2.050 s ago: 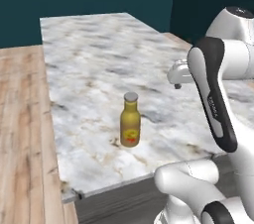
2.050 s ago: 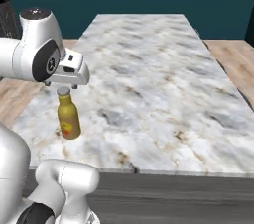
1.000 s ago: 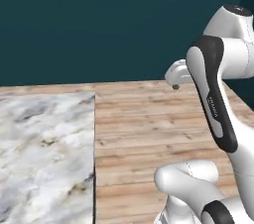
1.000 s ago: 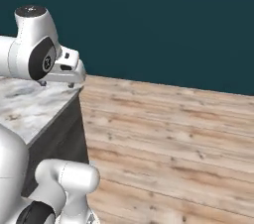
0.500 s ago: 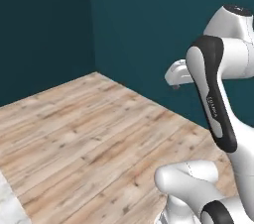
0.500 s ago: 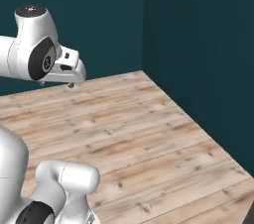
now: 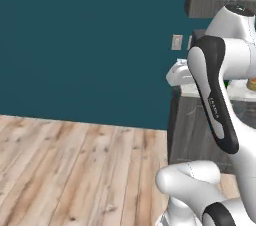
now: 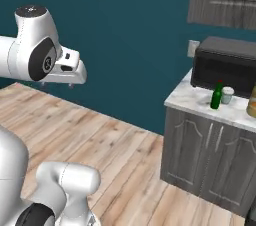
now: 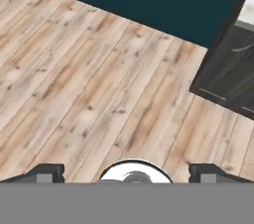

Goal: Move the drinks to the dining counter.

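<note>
The whole picture has swung since the earlier frames: the base has turned away from the marble dining counter, where the tall amber bottle with the grey cap stood two seconds back, past bare plank floor and teal wall, and a small kitchen unit has come into sight at the right — the camera moved, not the things.

Nearest, the tool (image 9: 126, 173) hangs over the wooden floor (image 9: 89, 84) with its two dark tips far apart at the bottom corners of the hand view and nothing between them. In the right base view the tool (image 8: 56, 84) sits at the left, mid-height, well apart from any bottle.

Farther off, at the right of the right base view, a small marble desk (image 8: 192, 99) tops a dark grey cabinet (image 8: 200, 157). On it, in front of the black microwave (image 8: 225, 64), stands the small dark-green bottle with a red cap (image 8: 217, 95), just beside a small white cup (image 8: 227, 95). At the right edge a sliver of an amber bottle (image 8: 252, 102) shows — I cannot tell its shape. In the left base view that desk is largely hidden behind the arm.

My reading: one drink is delivered and the robot is heading back for the next. The next move calls for closing on the desk, then bringing the spread tool around the green bottle without knocking the cup.
</note>
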